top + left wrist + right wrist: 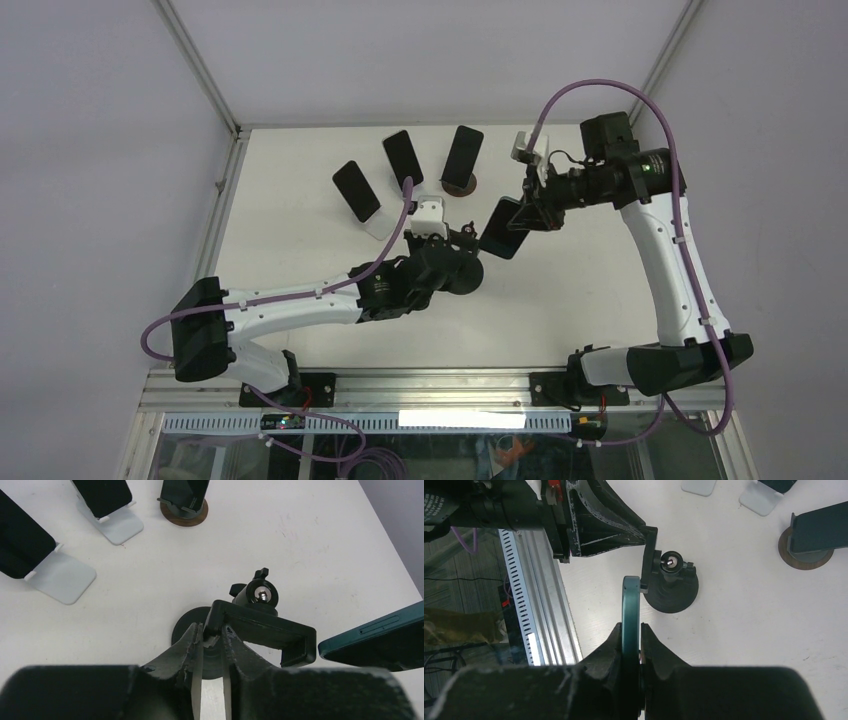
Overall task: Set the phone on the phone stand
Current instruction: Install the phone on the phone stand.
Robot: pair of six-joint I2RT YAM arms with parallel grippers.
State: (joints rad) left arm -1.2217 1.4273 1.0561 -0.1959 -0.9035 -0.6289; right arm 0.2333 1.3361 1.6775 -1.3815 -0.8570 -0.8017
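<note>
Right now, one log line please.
left gripper: shut on phone stand | right gripper: shut on phone | phone: beside stand clamp, not seated

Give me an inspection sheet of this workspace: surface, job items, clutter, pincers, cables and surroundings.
Surface: white table, faint scuffs.
Job's things: teal phone held beside the black stand, not yet on it.
Clutter: three spare phones at the back, each propped on its own stand.
Pincers: left pincer closed on the black stand's clamp; right pincer closed across the teal phone.
Cables: purple cables loop along both arms.
Surroundings: grey walls; metal rail at the near edge.
</note>
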